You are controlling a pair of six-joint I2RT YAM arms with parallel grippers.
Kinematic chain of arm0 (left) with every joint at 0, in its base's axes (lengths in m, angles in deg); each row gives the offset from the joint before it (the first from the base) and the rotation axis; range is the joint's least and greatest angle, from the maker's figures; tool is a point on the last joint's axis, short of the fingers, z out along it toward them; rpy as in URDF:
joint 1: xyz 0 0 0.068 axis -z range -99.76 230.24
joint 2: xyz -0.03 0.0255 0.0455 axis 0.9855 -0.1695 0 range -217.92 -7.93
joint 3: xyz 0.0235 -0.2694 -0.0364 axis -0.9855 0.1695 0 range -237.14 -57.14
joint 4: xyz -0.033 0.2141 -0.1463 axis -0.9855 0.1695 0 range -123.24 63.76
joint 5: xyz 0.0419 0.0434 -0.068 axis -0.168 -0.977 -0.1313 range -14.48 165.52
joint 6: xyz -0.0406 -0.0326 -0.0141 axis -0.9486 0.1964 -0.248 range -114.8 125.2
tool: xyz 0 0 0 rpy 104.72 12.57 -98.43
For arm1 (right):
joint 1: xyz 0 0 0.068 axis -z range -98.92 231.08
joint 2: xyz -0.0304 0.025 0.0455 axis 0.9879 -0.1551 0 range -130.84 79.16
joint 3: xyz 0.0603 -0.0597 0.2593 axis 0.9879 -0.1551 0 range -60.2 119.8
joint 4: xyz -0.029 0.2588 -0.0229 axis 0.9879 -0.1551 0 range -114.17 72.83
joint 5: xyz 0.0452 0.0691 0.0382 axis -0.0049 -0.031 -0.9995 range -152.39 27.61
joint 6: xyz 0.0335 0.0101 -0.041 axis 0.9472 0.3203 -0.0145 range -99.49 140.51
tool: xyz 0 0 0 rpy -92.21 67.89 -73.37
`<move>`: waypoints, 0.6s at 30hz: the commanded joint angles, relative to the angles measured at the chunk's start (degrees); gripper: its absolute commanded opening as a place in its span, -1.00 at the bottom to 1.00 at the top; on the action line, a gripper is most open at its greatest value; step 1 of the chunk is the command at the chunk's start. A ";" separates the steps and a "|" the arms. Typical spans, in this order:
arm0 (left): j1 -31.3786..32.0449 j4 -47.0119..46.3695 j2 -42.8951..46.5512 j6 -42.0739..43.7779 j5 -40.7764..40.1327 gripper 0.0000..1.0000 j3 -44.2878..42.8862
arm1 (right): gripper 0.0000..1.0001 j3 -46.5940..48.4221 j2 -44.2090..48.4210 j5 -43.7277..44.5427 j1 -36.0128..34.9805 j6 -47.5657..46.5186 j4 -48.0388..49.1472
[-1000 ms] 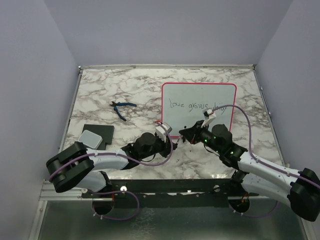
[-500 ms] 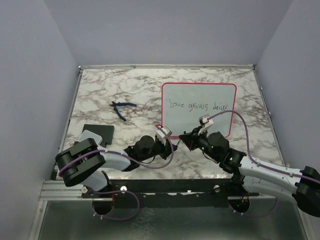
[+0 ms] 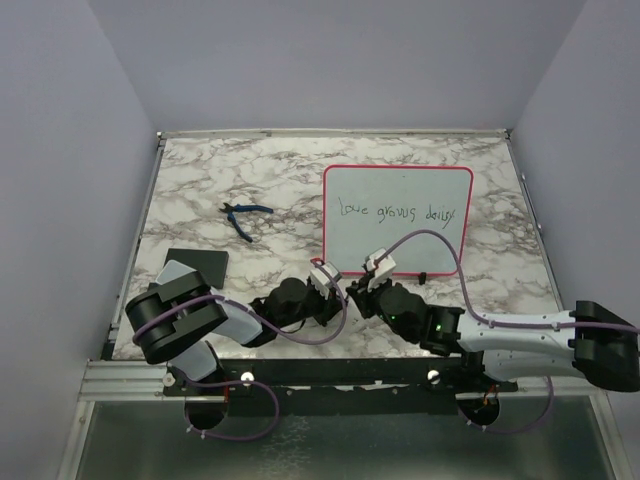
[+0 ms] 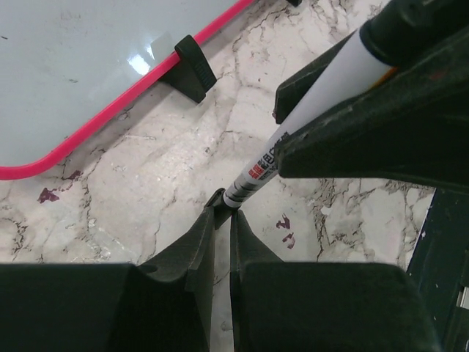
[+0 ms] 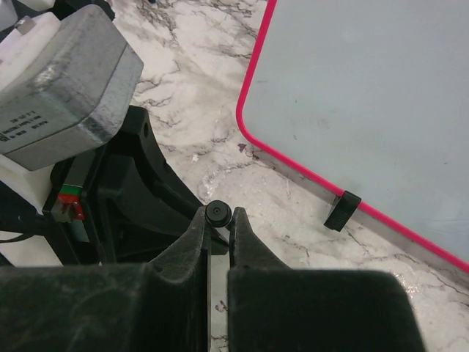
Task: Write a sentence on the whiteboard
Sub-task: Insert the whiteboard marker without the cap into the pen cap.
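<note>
- Whiteboard (image 3: 398, 245): flat white rectangle with rounded corners, lying on the marble table (image 3: 220, 165) just ahead of both grippers. Its near left corner sits closest to them.
- Frame (image 3: 324, 215): thin red-pink band running round the whole board edge.
- Clips (image 4: 192, 67): small black clips on the long edge that faces the grippers. One shows in each wrist view, up and left of the left fingers and up and right of the right fingers.
- Sentence (image 3: 397, 211): one line of thin dark handwriting across the board's width, in its upper half, reading about "Love grows daily". The strokes are uneven and the last word is hard to read. The rest of the board surface is unmarked, with a faint glare in the left wrist view.
- Right gripper (image 5: 218, 220): clenched on a marker (image 4: 315, 95), a white barrel with printed lettering. The marker's black round end shows between the fingertips in the right wrist view.
- Left gripper (image 4: 223, 204): fingers drawn together with only a narrow slit between them. The marker's dark lower end meets their tips. Whether the tips actually pinch it cannot be told.
- Gripper position: the two grippers meet tip to tip over bare marble, just short of the board's near edge and off the board itself.
- Other items: blue-handled pliers (image 3: 245, 213) lie well apart, ahead and left of the left gripper. A dark flat pad (image 3: 205, 262) lies to its left, partly hidden by the arm.
</note>
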 commanded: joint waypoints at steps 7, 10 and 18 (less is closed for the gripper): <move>-0.65 -13.45 -1.62 2.32 -6.64 -1.00 0.25 | -0.98 3.20 -6.41 0.31 -6.17 2.90 -9.62; -0.55 -13.81 -2.08 2.35 -6.78 -1.00 0.45 | -0.98 3.52 -8.19 -0.62 -6.22 4.43 -11.82; -0.30 -13.83 -2.12 2.45 -6.89 -1.00 0.54 | -0.98 4.82 -12.40 -0.99 -6.57 5.60 -14.62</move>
